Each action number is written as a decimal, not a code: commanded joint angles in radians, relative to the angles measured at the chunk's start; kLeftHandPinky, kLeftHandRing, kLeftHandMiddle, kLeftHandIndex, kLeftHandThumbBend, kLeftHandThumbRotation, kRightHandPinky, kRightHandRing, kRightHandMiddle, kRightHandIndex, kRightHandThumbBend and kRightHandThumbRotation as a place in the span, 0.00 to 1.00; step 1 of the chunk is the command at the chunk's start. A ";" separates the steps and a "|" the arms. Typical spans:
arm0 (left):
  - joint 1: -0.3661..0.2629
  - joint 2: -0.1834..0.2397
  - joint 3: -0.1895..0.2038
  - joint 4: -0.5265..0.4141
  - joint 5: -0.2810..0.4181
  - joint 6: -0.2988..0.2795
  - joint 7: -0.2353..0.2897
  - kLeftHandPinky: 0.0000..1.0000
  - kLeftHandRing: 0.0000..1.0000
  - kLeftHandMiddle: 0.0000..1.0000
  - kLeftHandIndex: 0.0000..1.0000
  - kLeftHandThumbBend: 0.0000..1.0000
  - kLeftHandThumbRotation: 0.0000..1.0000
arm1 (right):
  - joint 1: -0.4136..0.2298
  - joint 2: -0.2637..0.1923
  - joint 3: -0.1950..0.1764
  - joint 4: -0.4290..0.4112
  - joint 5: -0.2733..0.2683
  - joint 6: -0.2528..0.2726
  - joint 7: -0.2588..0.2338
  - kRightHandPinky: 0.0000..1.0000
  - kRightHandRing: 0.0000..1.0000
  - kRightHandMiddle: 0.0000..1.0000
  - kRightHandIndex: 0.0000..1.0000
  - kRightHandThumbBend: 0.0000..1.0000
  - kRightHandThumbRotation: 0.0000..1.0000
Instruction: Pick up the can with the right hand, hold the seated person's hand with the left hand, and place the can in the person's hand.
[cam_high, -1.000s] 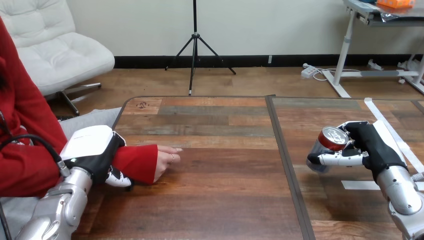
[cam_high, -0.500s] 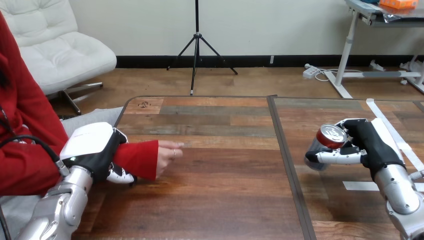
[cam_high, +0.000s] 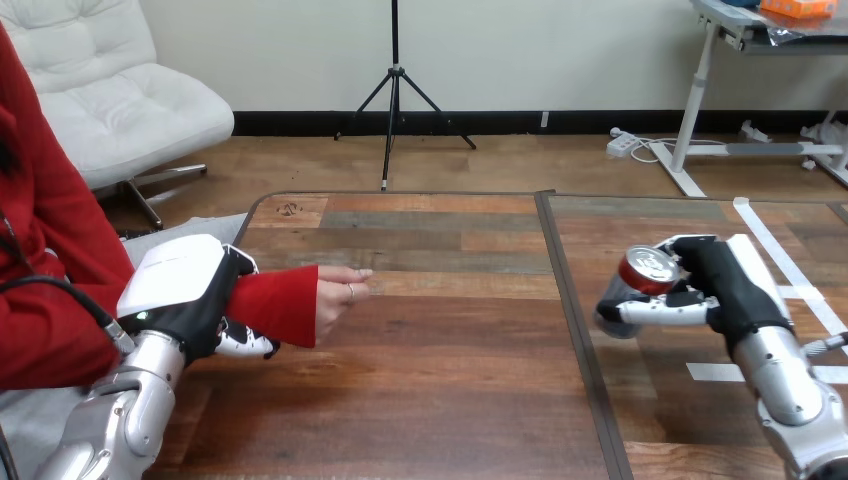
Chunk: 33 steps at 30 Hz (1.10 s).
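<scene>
Head view: the right robot hand (cam_high: 725, 285), fingers wrapped round the tilted can (cam_high: 640, 275) above the desk (cam_high: 450, 400), has edged leftward toward the person's hand (cam_high: 340, 300), whose red-sleeved wrist (cam_high: 280, 305) the left robot hand (cam_high: 185, 295) clasps, so the handover looks nearer but still well apart.

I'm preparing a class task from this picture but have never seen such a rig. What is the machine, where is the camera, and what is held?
The camera sits on a humanoid robot's head, looking down over a wooden table. The silver arms entering from below are the robot's own. Its right hand has fingers curled round a can, held tilted, red top toward the camera. Its left hand wraps round the red-sleeved forearm of a person seated at the left; the person's hand reaches over the table, holding nothing. White tape is stuck on the table's right part.
</scene>
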<state>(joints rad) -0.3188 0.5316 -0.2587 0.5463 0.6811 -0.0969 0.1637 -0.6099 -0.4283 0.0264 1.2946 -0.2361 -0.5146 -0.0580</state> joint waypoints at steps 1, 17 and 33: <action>-0.076 -0.021 0.046 -0.165 -0.012 -0.055 0.095 0.14 0.22 0.32 0.38 0.65 0.00 | -0.131 0.020 -0.005 -0.076 0.010 -0.028 -0.011 0.35 0.38 0.43 0.46 0.81 0.00; -0.062 -0.033 0.064 -0.251 -0.020 -0.048 0.116 0.14 0.21 0.32 0.38 0.66 0.00 | -0.163 0.046 0.011 -0.092 -0.012 -0.011 -0.021 0.33 0.37 0.42 0.47 0.80 0.00; -0.062 -0.049 0.072 -0.303 -0.035 -0.031 0.094 0.14 0.22 0.32 0.37 0.67 0.00 | -0.204 0.077 0.022 -0.102 -0.031 -0.014 -0.014 0.31 0.36 0.43 0.46 0.80 0.00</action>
<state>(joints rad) -0.2520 0.5288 -0.2529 0.4486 0.6804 -0.0996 0.1980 -0.6130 -0.3728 0.0415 1.2945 -0.2724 -0.5117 -0.0589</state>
